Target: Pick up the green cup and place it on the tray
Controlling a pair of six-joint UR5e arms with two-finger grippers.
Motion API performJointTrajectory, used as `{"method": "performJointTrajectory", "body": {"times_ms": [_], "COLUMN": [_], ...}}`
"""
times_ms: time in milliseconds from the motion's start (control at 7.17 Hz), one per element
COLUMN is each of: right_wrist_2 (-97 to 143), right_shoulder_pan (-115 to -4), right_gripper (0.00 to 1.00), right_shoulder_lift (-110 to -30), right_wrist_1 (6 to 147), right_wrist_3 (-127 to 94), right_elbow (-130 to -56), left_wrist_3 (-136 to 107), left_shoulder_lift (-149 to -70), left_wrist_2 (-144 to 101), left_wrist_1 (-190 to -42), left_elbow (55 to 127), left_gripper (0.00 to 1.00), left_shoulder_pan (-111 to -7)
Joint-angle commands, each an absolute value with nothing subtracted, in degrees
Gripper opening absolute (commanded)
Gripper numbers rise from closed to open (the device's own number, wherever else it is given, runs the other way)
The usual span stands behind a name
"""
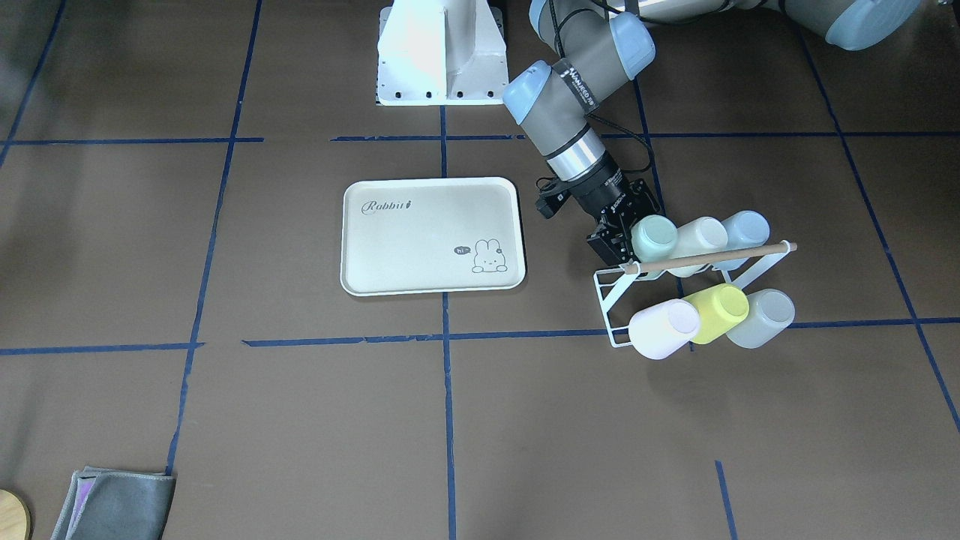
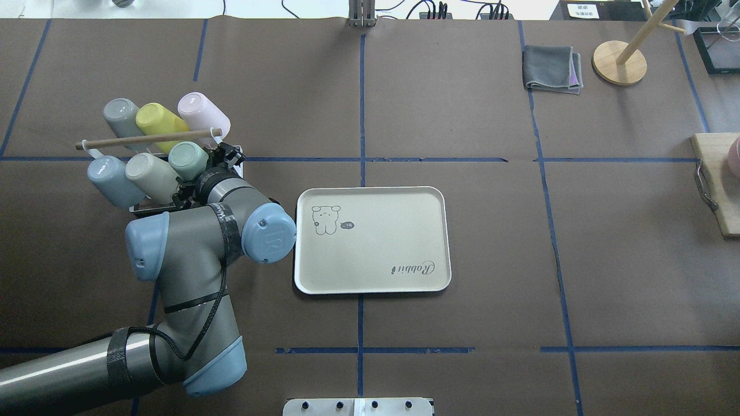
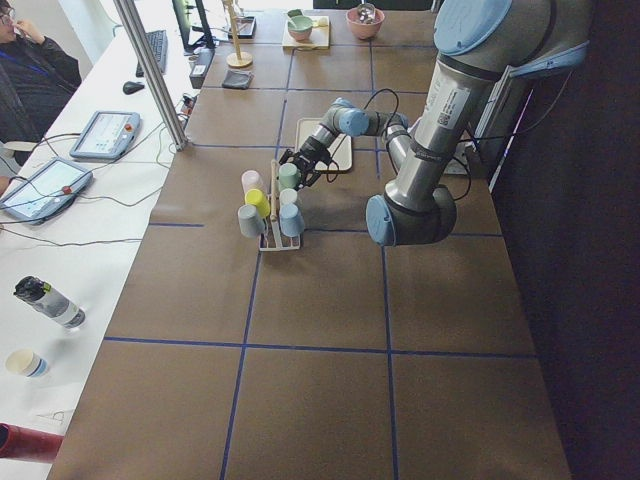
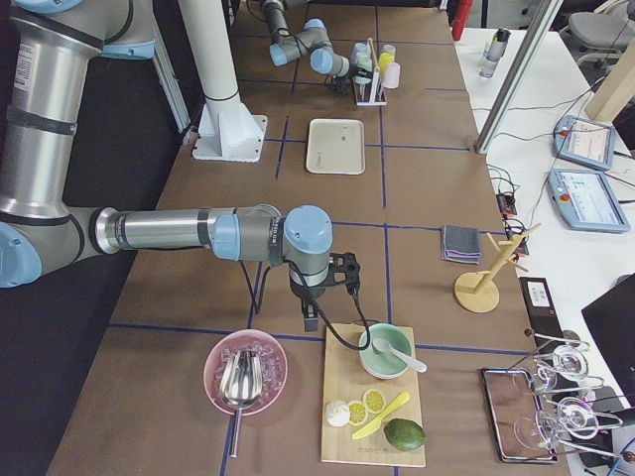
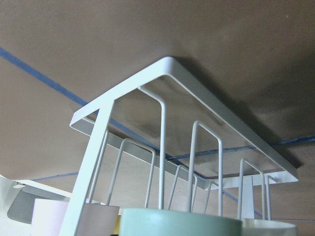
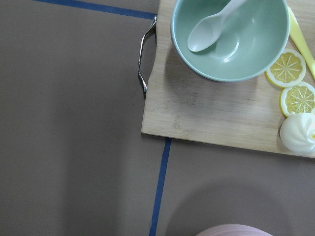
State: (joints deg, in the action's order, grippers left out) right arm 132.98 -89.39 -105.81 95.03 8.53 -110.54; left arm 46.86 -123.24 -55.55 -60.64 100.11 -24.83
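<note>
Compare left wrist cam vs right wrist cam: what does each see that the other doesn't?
Left wrist only: the white wire rack from close up, with the green cup rim and a pink cup at the bottom edge.
Right wrist only: a wooden board carrying a green bowl with a white spoon, plus lemon slices.
Both: the brown table cover and blue tape.

wire rack point(image 5: 90, 169), yellow cup point(image 1: 720, 311), possibly folded cloth point(image 1: 112, 506)

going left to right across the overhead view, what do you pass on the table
cup rack → tray → folded grey cloth → wooden stand → wooden board at the right edge
</note>
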Motion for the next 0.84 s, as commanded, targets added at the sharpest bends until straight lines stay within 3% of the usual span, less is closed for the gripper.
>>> {"method": "performJointTrajectory", "body": {"times_ms": [0, 698], "right_wrist_2": [133.0, 133.1], "right_shoulder_pan": [-89.4, -89.4], "right_gripper": [1.00, 1.00], "right_shoulder_lift": [-105.7, -105.7], "right_wrist_1": [95.0, 95.0], "right_wrist_3": [8.5, 8.4], "right_elbow": [-110.6, -110.7], "left_wrist_3": [49.3, 54.0], "left_shoulder_lift": [-122.4, -121.5], "left_wrist_2": [-55.5, -55.8], "left_wrist_1": [-57.5, -52.1], "left_elbow": [105.1, 118.1], "left_gripper": [0.70, 0.71], "left_shoulder_pan": [-25.8, -27.7]}}
